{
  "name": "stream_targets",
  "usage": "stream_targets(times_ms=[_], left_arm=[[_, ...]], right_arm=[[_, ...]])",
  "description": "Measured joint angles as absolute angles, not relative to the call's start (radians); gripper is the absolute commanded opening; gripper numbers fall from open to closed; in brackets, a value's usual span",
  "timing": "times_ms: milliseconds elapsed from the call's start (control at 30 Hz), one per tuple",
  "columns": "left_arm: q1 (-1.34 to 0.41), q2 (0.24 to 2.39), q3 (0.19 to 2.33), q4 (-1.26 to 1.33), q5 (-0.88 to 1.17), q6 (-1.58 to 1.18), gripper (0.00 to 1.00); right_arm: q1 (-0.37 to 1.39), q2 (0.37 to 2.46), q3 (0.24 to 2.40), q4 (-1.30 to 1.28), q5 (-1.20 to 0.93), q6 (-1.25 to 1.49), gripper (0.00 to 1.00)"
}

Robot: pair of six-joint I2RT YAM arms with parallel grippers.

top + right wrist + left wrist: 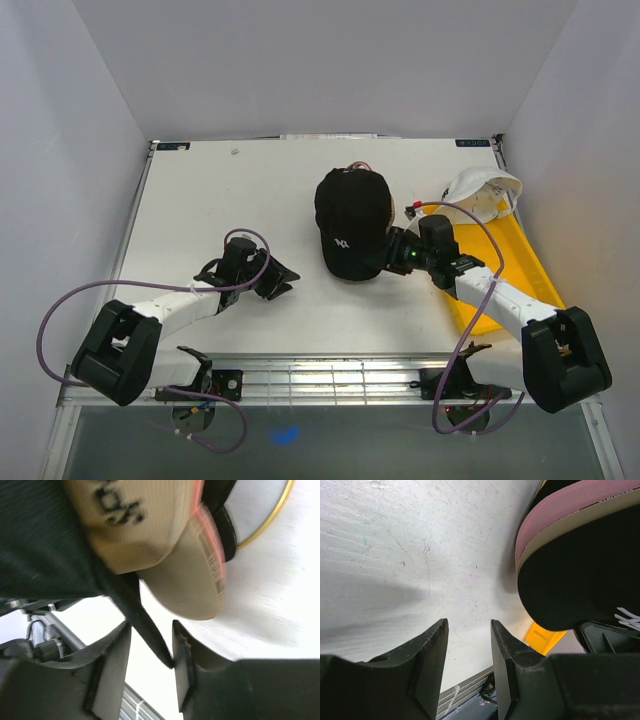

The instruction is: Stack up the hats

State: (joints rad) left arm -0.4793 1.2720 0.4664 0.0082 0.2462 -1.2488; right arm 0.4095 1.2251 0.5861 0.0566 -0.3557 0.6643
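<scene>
A stack of hats sits mid-table, topped by a black cap with a white NY logo (352,215). My right gripper (385,258) is at that cap's brim on its right side. In the right wrist view its jaws (151,627) stand apart, with the thin black brim edge (145,622) between them, touching only one finger. A tan cap (150,520) shows just above. A white cap (480,190) lies at the back right. My left gripper (280,280) rests open and empty left of the stack (468,625). The left wrist view shows pink (560,515), tan and black brims (575,585) layered.
A yellow tray (520,265) lies along the right side under my right arm, its corner also showing as yellow tray (542,635). A gold wire loop (270,517) lies behind the stack. White walls close in the table on three sides.
</scene>
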Motion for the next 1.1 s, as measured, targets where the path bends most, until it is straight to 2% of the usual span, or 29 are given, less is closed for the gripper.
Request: stream_targets(times_ms=[200,733,900,1100], left_arm=[[-0.479,1.262,0.466,0.007,0.246,-1.249,0.49],[-0.479,1.230,0.466,-0.021,0.245,-1.248,0.49],[-0.479,1.218,0.467,-0.035,0.246,-1.241,0.50],[-0.479,1.174,0.508,-0.083,0.255,-1.197,0.52]], right_arm=[[0.405,1.215,0.584,-0.059,-0.299,0.640,0.54],[0.399,1.271,0.593,-0.293,-0.261,0.539,0.61],[0.399,1.197,0.607,-0.364,-0.233,0.517,0.62],[0.395,1.010,0.638,-0.521,-0.173,0.498,0.65]])
